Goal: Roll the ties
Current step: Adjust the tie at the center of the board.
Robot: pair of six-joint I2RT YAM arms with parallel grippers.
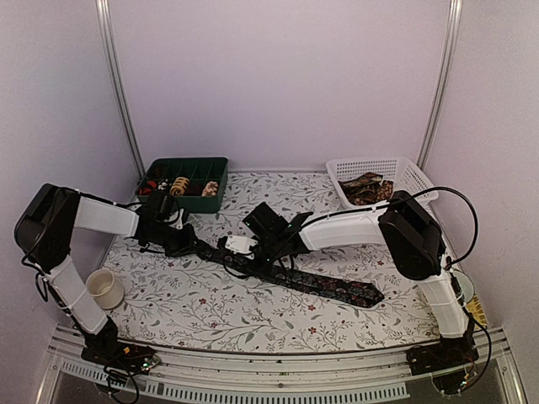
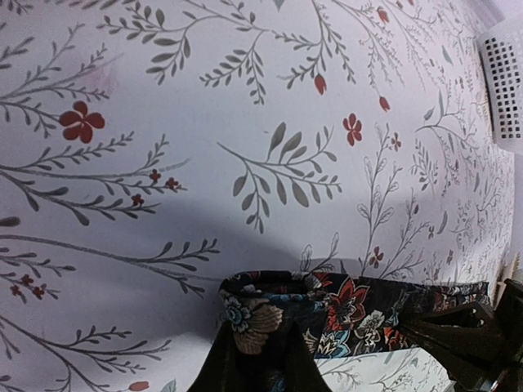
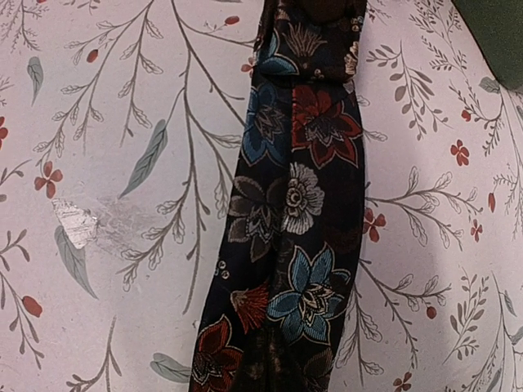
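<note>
A dark floral tie [image 1: 320, 282] lies diagonally across the patterned table, its wide pointed end at the front right. My left gripper [image 1: 187, 240] is at its narrow end. In the left wrist view that end is folded over into a small loop [image 2: 270, 306], and the gripper [image 2: 260, 359] is shut on it. My right gripper [image 1: 253, 248] sits low over the tie just right of the left one. The right wrist view shows only the tie [image 3: 294, 229] running up the frame, with its own fingers hidden. Rolled ties [image 1: 179, 185] sit in the green tray.
The dark green compartment tray [image 1: 160, 168] stands at the back left. A white mesh basket [image 1: 404, 168] at the back right holds more ties [image 1: 366, 187]. A white cup [image 1: 105, 289] stands at the front left beside the left arm.
</note>
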